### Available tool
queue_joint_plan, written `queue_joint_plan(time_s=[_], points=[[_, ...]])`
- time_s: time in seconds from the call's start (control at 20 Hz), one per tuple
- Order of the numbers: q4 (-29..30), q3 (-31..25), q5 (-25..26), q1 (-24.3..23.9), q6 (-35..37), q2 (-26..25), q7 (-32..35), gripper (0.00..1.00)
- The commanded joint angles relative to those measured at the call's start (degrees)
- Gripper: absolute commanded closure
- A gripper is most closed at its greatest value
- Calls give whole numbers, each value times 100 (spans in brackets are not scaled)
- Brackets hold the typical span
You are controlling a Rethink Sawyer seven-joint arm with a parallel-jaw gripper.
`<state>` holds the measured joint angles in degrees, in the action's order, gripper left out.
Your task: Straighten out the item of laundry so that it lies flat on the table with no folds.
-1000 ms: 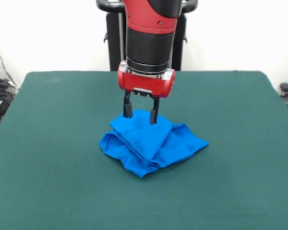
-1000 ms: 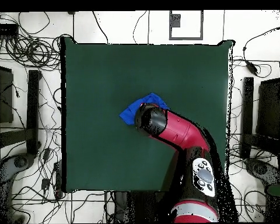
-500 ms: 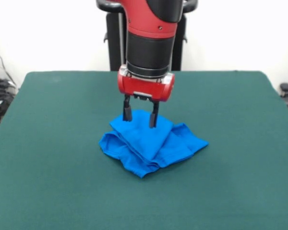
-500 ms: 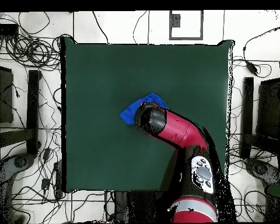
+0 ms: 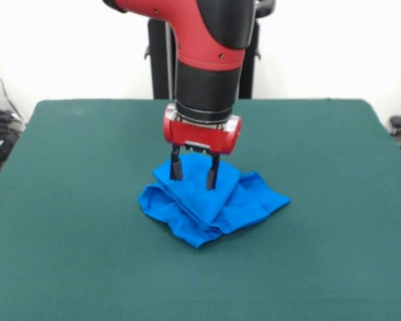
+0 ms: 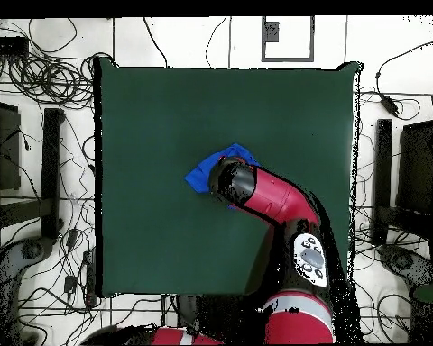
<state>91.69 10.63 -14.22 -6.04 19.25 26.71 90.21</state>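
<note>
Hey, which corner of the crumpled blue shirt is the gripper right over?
The far corner of the shirt, the peak nearest the arm. The open gripper straddles it, while the left, right and near corners lie clear of it on the table.

gripper (image 5: 194, 176): fingers apart, over rumpled blue shirt (image 5: 210, 204) | shirt: mid green table (image 5: 334, 200), folded
</note>
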Motion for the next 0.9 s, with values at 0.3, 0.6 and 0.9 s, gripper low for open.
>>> queue_joint_plan(time_s=[0.3,0.6,0.9], points=[[-221,-562,-89,-113,-475,-461,1088,0],[-202,-677,-37,-244,-597,-496,991,0],[-278,-753,16,-348,-623,-581,885,0]])
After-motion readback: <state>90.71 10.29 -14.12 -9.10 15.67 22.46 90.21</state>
